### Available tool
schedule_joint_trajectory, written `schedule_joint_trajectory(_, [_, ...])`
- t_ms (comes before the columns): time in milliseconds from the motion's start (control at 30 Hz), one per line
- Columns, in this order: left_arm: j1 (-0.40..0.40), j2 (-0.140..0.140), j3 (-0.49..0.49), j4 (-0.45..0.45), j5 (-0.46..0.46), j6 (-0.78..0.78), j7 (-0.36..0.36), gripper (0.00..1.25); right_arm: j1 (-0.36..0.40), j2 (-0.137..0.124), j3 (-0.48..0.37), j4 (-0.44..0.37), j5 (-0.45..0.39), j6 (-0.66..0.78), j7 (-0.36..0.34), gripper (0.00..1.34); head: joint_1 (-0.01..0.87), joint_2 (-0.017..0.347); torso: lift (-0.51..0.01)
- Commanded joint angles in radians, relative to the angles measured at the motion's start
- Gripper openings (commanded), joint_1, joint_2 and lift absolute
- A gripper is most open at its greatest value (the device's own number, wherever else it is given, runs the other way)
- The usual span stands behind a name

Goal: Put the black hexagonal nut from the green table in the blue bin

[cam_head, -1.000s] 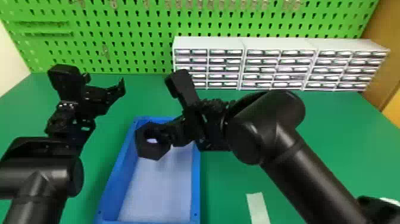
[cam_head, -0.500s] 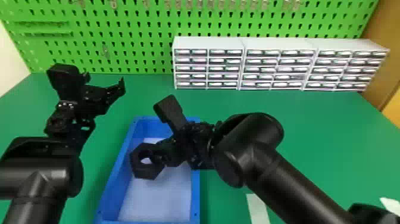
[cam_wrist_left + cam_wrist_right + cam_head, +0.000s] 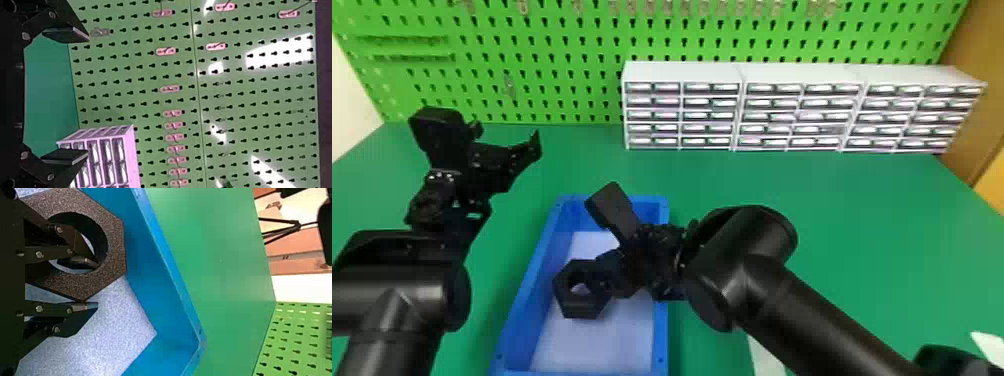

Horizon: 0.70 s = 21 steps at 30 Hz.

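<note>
The left gripper has its black jaws spread wide, with smooth green tabletop showing between them. Beyond the tabletop stands a green perforated metal pegboard with a thin seam across it. Small, pale pinkish oval hook plates are fixed to the board, many in a close row. A pale, boxy drawer cabinet with clear-fronted drawers stands beside the board, partly hidden by one jaw. White glare patches lie on the board.
</note>
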Motion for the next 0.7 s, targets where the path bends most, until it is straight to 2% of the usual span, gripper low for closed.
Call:
schedule_joint_trajectory(0, [0.000,-0.001,0.000,0.000,0.000,0.000,-0.001,1.01,-0.001,-0.002,0.004,0.003,0.010,-0.003,0.000,0.20,0.686,0.052,-0.097])
schedule_joint_trajectory(167, [0.000,0.001,-0.001,-0.003,0.000,0.000,0.001,1.01,-0.003,-0.004,0.006,0.003,0.022,-0.009,0.000,0.21,0.686,0.052,-0.097])
schedule_joint_trajectory(300, [0.000,-0.001,0.000,-0.003,-0.001,0.000,-0.001,1.01,-0.004,-0.007,0.010,0.006,0.024,-0.017,0.000,0.31,0.686,0.052,-0.097])
schedule_joint_trajectory(400, [0.000,0.001,-0.001,-0.005,-0.001,0.000,-0.001,1.01,-0.004,-0.008,0.013,0.008,0.024,-0.023,0.000,0.44,0.686,0.052,-0.097])
schedule_joint_trajectory(500, [0.000,0.001,0.000,-0.005,-0.003,0.000,-0.001,1.01,-0.006,-0.008,0.016,0.008,0.024,-0.026,0.000,0.48,0.686,0.052,-0.097])
schedule_joint_trajectory(533, [0.000,0.001,0.000,-0.005,-0.005,0.000,-0.001,1.01,-0.004,-0.008,0.016,0.008,0.024,-0.029,0.000,0.51,0.686,0.052,-0.097])
schedule_joint_trajectory(600, [0.000,0.001,0.000,-0.005,-0.003,0.000,-0.001,1.01,-0.004,-0.010,0.018,0.009,0.024,-0.032,0.000,0.68,0.686,0.052,-0.097])
schedule_joint_trajectory(667, [0.000,0.001,0.000,-0.005,-0.005,0.000,-0.001,1.01,-0.006,-0.010,0.019,0.009,0.024,-0.033,0.001,0.79,0.686,0.052,-0.097])
